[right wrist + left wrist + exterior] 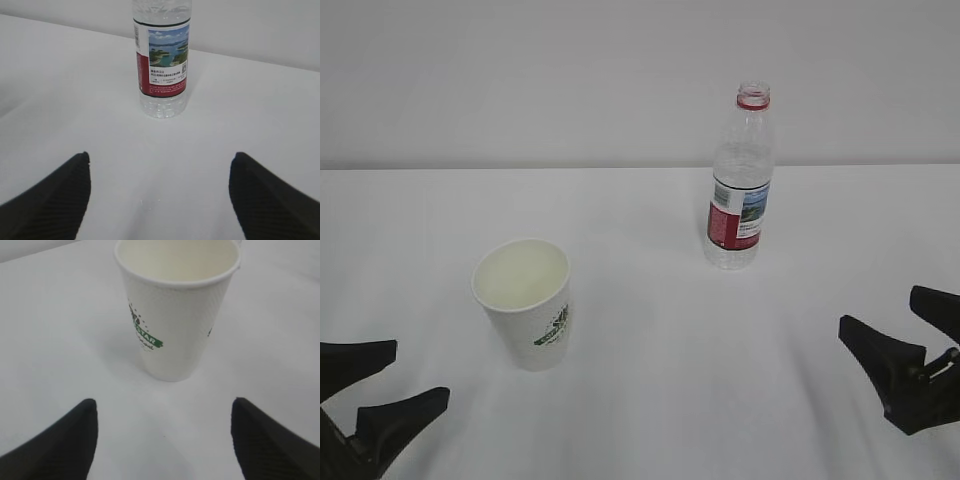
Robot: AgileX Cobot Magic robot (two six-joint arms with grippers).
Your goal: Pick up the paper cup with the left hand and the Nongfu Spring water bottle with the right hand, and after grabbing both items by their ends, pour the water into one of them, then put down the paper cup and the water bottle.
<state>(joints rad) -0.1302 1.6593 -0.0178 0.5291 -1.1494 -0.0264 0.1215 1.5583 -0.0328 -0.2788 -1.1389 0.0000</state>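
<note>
From the exterior view, the paper cup (525, 300) stands upright on the white counter (650, 400), left of the middle, its mouth open upward and its green logo facing the camera. The Nongfu Spring water bottle (740, 180) stands upright farther back and to the right, capless, well apart from the cup. The left hand (382, 385) sits low in the near left corner, jaws spread wide with nothing between them, short of the cup. The right hand (898, 320) sits at the near right edge, jaws likewise spread and bare, well apart from the bottle. In the left wrist view, the cup (176, 310) stands straight ahead of the left hand (165, 412), whose two dark fingertips (70, 440) frame bare counter and touch nothing. In the right wrist view, the bottle (162, 60) stands ahead, label toward the camera, and the right hand (160, 170) keeps its jaws parted wide over bare counter, holding nothing.
</note>
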